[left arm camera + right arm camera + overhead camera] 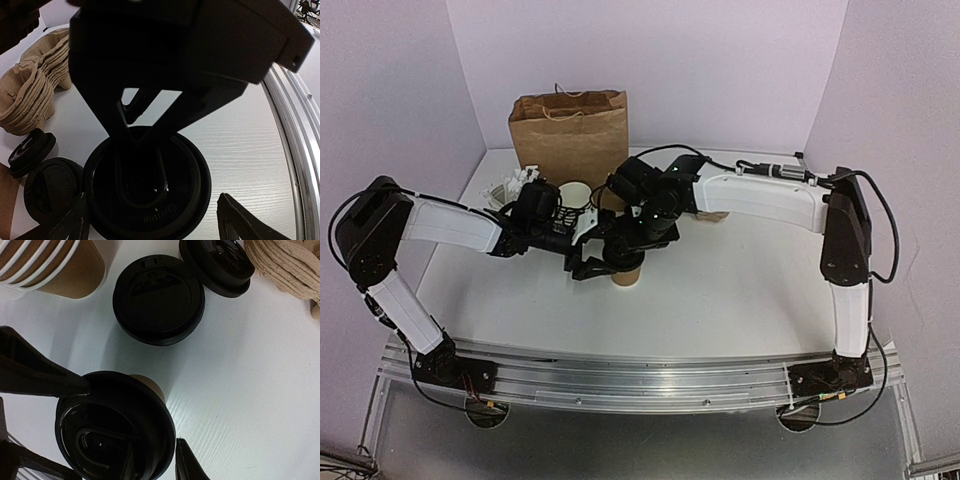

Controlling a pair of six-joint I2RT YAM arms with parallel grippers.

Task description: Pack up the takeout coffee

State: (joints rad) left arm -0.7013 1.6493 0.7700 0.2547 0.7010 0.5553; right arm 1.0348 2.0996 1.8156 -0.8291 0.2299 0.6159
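Note:
The takeout coffee (626,275) is a brown paper cup standing upright on the white table, mid-table. Its black lid sits on top in the left wrist view (147,185) and the right wrist view (115,427). My right gripper (134,414) comes down from above, and its fingers (187,462) sit close together on top of the lid. My left gripper (155,225) is open. It straddles the cup from the left, with one finger (245,220) well clear of the lid. In the top view both grippers hide the lid.
A brown paper bag (570,135) stands upright at the back. Two spare black lids (158,300) (217,262), a stack of lidless brown cups (50,265) and a pile of cardboard sleeves (290,265) lie just behind the cup. The table's metal front rail (295,130) is near.

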